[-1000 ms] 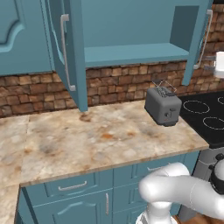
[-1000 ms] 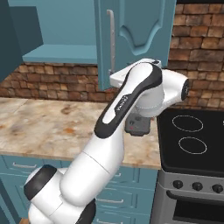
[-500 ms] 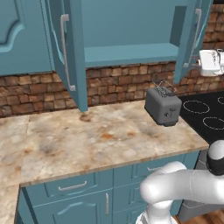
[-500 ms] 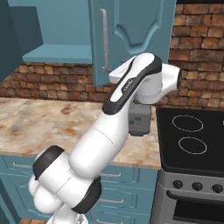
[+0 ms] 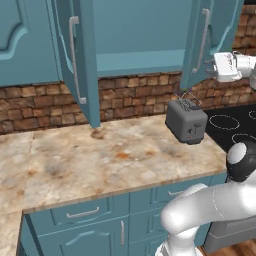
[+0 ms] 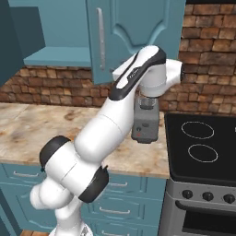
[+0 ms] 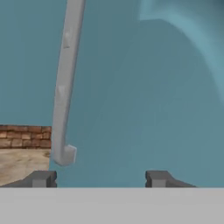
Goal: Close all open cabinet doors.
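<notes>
In the left base view, two cabinet doors stand open over the counter (image 5: 100,155): the left door (image 5: 80,60) swings out above the stone top, and the right door (image 5: 205,40) hangs above the toaster (image 5: 186,120), with the gripper (image 5: 212,67) just beside its outer face. In the right base view, the arm reaches up to the right door (image 6: 138,37) beside the stove (image 6: 203,147). In the hand view, the door's handle (image 7: 64,87) is close ahead, and the fingertips (image 7: 41,178) stand apart with nothing between them.

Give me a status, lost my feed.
Gripper open, facing right cabinet door by its handle. Both doors ajar, left door untouched. Toaster below.
</notes>
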Tool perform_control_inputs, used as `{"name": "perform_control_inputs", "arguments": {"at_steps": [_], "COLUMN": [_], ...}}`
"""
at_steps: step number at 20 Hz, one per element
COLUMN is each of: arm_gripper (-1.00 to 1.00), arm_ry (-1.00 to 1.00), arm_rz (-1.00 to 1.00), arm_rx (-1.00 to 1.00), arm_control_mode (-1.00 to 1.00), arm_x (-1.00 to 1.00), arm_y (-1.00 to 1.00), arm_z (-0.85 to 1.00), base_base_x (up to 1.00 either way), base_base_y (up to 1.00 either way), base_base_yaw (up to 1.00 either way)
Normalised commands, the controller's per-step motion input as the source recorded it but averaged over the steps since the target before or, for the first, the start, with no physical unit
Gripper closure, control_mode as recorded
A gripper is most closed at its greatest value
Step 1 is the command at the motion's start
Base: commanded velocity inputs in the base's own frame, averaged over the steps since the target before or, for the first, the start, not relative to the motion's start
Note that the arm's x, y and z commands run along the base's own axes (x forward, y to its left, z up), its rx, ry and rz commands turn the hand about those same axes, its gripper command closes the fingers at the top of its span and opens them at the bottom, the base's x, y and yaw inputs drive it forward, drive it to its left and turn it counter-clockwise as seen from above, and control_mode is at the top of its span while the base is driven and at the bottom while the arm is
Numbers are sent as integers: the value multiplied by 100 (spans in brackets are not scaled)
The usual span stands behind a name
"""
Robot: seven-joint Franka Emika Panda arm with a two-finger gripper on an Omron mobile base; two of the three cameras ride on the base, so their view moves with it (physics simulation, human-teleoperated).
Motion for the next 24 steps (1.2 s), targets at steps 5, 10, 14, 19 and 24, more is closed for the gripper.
{"name": "perform_control_inputs", "arguments": {"at_steps": [5,10,14,19,24], "arm_gripper": [-100,-100,-100,-100,-100], "arm_ry": [0,-1,-3,-3,-3], "arm_rz": [1,0,0,-1,-3], "arm_rx": [-5,-5,-6,-7,-8], "arm_control_mode": [-100,-100,-100,-100,-100], "arm_x": [74,76,63,62,62], "arm_y": [41,39,40,45,47], "arm_z": [-8,-8,-10,-10,-10], "base_base_x": [0,0,0,0,0], "base_base_y": [0,0,0,0,0], "base_base_yaw": [0,0,0,0,0]}}
